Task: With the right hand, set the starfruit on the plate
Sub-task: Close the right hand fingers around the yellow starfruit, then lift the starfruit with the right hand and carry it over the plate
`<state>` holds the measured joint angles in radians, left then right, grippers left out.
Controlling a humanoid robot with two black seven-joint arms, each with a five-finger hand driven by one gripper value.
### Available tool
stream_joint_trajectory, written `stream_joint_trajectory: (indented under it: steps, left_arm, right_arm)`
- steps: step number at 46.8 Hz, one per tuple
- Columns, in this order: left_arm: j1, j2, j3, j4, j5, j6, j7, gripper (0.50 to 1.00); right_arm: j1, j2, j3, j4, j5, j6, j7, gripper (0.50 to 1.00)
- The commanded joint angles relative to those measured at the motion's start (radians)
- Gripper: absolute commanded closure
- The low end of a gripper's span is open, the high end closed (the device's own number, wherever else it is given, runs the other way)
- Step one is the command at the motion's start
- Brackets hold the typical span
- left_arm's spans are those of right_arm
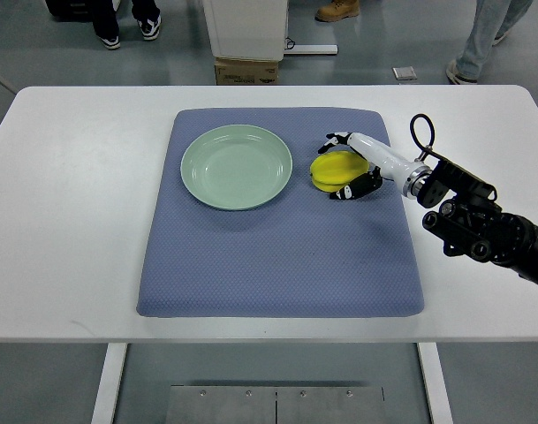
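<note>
On white table (74,221), blue mat (277,265), shod feet (127,26) beyond

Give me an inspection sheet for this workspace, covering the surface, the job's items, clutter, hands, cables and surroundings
Surface: white table with a blue-grey mat laid on it.
Job's things: yellow starfruit lies on the mat, right of the plate and apart from it; the pale green plate is empty.
Clutter: nothing seen.
Hands: right hand is at the starfruit, fingers curled on both sides of it; the fruit is not lifted. Left hand is not in view.
Cables: a black cable loop stands at the right wrist.
Surroundings: grey floor, a cardboard box and a white cabinet behind the table, and people's legs and shoes at the top edge.
</note>
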<state>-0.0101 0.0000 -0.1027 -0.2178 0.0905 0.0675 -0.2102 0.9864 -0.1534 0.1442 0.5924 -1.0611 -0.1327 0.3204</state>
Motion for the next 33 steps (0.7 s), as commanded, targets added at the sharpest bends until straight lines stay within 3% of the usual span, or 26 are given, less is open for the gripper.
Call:
stream_joint_trajectory:
  steps: [1, 14, 33]
  left_arm:
    - [0.001, 0.0, 0.0, 0.0, 0.0, 0.0, 0.0, 0.5]
    - [-0.001, 0.0, 0.001, 0.0, 0.0, 0.0, 0.0, 0.5]
    - [-0.001, 0.0, 0.001, 0.0, 0.0, 0.0, 0.0, 0.5]
  right_arm:
    - [0.0, 0.0, 0.0, 0.0, 0.001, 0.001, -0.001, 0.663]
    - [0.015, 0.003, 0.003, 0.0, 0.004, 0.001, -0.001, 0.996]
    - [0.072, 0.0, 0.02, 0.004, 0.03, 0.002, -0.004, 1.0]
